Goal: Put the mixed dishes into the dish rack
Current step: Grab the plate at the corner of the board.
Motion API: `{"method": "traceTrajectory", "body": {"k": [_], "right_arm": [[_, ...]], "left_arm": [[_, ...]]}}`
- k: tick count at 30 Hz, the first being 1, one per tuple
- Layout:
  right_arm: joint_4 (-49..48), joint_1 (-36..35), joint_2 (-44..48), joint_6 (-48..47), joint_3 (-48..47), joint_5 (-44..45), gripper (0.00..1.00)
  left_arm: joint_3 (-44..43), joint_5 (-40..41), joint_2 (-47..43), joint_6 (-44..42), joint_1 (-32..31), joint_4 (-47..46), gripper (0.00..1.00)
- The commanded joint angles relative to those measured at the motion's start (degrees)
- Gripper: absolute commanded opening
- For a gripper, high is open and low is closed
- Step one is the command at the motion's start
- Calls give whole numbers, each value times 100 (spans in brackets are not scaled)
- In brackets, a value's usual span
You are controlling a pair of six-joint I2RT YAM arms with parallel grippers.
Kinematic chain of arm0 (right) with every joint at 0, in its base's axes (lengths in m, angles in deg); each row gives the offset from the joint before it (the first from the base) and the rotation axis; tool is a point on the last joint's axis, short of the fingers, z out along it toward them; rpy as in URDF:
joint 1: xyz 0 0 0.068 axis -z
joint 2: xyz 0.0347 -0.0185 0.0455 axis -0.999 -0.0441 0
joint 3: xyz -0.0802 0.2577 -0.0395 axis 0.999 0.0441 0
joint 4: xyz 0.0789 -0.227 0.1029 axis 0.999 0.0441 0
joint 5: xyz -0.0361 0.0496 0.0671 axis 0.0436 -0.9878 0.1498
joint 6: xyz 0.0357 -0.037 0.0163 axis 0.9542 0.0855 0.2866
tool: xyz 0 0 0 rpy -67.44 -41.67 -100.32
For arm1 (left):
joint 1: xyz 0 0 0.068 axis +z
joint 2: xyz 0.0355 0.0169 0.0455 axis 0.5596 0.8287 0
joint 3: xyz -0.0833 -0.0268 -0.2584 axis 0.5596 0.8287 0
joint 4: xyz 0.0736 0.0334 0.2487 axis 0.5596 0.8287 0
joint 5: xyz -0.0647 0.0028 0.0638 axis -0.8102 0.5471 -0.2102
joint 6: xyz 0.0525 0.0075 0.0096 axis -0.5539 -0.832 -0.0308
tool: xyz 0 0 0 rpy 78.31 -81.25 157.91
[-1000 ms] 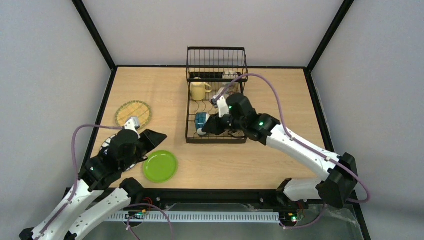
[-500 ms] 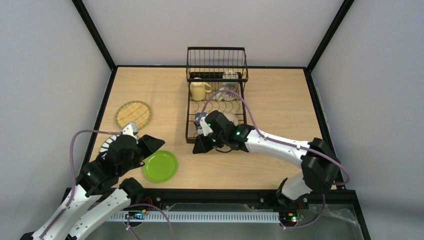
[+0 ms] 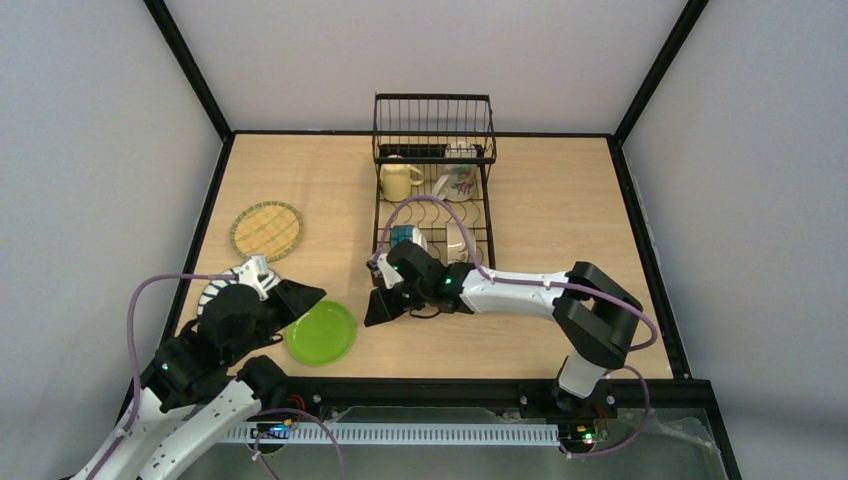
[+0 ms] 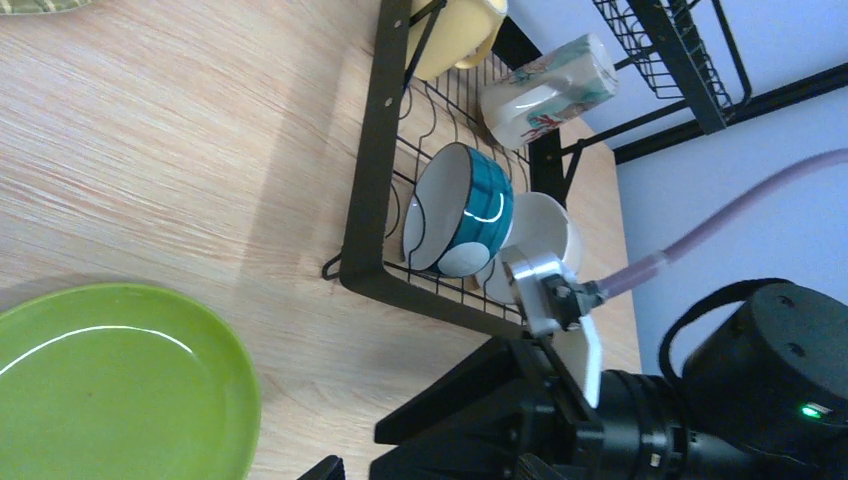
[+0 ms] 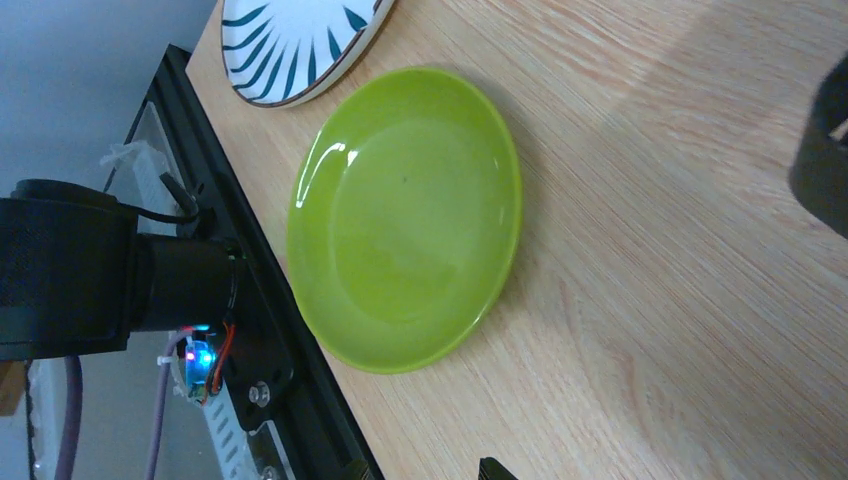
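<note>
Right gripper [image 3: 375, 312] went from the dish rack [image 3: 377, 240] to the lime green plate [image 3: 320, 332], likely next, fingers spread; left gripper's [image 3: 308, 300] I could not tell

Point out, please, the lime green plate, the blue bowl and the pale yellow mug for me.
lime green plate [image 5: 405, 215]: right wrist view, centre of its well.
blue bowl [image 4: 478, 187]: left wrist view, its blue outer wall.
pale yellow mug [image 3: 397, 182]: top external view, side of its body.
</note>
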Motion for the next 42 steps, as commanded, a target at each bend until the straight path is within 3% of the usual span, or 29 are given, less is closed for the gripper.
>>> {"method": "traceTrajectory", "body": {"k": [1,26,42], "right_arm": [[-622,-160,-243,283,72,104,62],[-3349,-589,-1255,1781,834,1067,72],[-3641,-724,-1860,2088,639,1656,72]], "left_arm": [[36,-165,-161,-207,31,0,99],[-288,-704,-173,-948,31,-209,99],[-420,-1023,-110,-1181,31,-227,99]]}}
